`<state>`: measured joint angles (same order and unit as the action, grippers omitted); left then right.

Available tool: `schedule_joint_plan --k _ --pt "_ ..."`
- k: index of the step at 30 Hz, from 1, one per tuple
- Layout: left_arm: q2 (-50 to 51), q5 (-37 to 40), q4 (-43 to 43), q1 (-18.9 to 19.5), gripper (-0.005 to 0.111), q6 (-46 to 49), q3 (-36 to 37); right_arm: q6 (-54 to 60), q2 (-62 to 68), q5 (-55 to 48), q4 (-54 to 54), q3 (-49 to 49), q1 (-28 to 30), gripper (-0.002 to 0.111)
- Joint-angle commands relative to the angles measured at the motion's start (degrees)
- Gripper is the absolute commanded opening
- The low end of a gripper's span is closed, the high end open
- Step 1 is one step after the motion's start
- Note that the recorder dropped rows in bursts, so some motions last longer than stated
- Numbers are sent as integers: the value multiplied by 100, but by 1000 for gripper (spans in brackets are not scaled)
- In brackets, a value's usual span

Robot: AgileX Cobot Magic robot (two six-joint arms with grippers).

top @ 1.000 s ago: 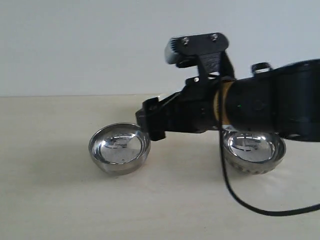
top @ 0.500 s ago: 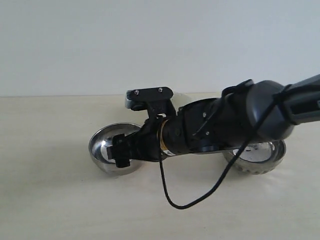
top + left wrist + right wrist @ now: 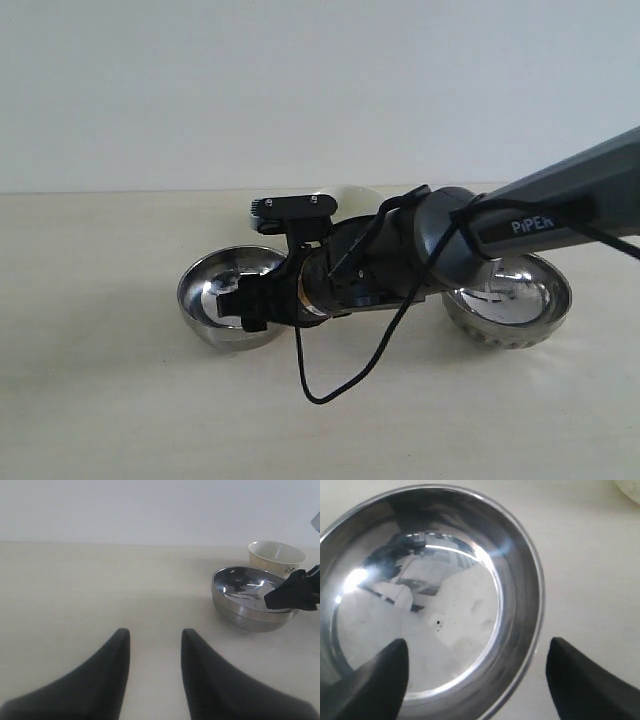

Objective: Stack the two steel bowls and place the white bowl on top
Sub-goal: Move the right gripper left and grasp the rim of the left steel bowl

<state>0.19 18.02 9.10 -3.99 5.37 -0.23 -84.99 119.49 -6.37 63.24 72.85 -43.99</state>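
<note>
A smooth steel bowl point(image 3: 215, 298) sits at the left of the table and a ribbed steel bowl point(image 3: 515, 305) at the right. The white bowl point(image 3: 352, 193) peeks out behind the right arm. My right gripper point(image 3: 245, 305) reaches across to the smooth steel bowl point(image 3: 420, 595). That gripper point(image 3: 477, 642) is open and straddles the near rim, one finger inside the bowl and one outside, with a gap on each side. My left gripper point(image 3: 152, 640) is open and empty over bare table, well away from the smooth steel bowl point(image 3: 245, 597) and the white bowl point(image 3: 276, 555).
The right arm point(image 3: 450, 250) and its hanging black cable point(image 3: 330, 385) stretch low across the table between the two steel bowls. A pale wall stands behind the table point(image 3: 100, 400).
The right arm has come down and swung left, from above the table's middle to the left steel bowl. Its fingers now flank that bowl's rim.
</note>
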Motion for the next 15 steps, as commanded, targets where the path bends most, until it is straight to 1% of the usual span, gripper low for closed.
schedule_joint_plan --k 1,4,6,7,10,15 --pt "-19 4 7 16 32 16 23 -250 112 -67 10 68 2 49" --pt "-19 4 7 16 32 16 23 -240 126 -33 10 68 2 25" --pt "-19 4 7 16 32 16 23 -189 114 183 10 68 2 4" --pt "-19 4 7 16 32 16 23 -188 100 297 10 68 2 0" --pt "-19 4 7 16 32 16 23 -188 15 532 21 68 2 0" --pt "-19 4 7 16 32 16 23 9 -346 209 21 68 2 0"
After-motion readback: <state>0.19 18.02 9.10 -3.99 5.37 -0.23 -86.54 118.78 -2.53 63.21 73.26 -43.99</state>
